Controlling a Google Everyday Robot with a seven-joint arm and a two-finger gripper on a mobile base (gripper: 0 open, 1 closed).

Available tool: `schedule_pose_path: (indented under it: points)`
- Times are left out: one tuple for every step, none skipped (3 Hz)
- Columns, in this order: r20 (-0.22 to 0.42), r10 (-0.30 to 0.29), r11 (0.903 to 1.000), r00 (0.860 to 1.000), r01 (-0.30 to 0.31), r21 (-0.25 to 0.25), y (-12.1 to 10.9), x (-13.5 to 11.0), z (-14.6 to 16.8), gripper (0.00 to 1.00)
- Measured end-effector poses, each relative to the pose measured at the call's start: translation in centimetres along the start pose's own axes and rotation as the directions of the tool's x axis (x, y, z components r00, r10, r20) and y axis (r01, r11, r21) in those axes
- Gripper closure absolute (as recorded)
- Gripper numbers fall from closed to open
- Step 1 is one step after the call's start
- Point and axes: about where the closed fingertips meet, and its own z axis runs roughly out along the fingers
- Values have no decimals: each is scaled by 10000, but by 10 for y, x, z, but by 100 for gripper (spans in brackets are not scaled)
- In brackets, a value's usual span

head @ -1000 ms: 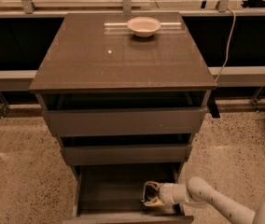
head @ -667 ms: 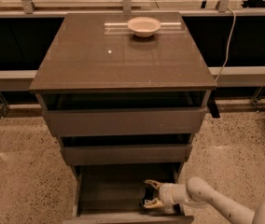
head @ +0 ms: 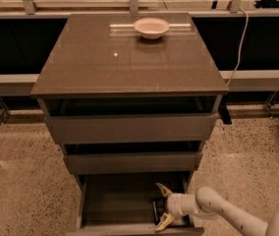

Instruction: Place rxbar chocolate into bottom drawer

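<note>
Fingers (head: pixel 163 189) of the gripper (head: pixel 161 207) stand spread wide in the camera view. They sit low inside the bottom drawer (head: pixel 115 203), at its right side, and the arm reaches in from the lower right. Between them we see the chocolate bar (head: pixel 155 210), a dark strip that seems to lie on the drawer floor, not pinched. We cannot rule out that one finger touches it.

The drawer is pulled out and the bar is inside it, so we judge the placing all but done. What is left is to lift the gripper clear without dragging the bar along.

A second ago the fingers were closer together around the bar, at much the same spot in the drawer; now they have parted. The white bowl (head: pixel 152 27) on the tabletop (head: pixel 125 63) and the two upper drawers (head: pixel 129 128) look as they did.
</note>
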Motion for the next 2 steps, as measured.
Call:
schedule_pose_path:
  points:
    - [398,-346,9992,9986,337,228,4,-12,-20,0]
    - [398,-346,9992,9986,337,228,4,-12,-20,0]
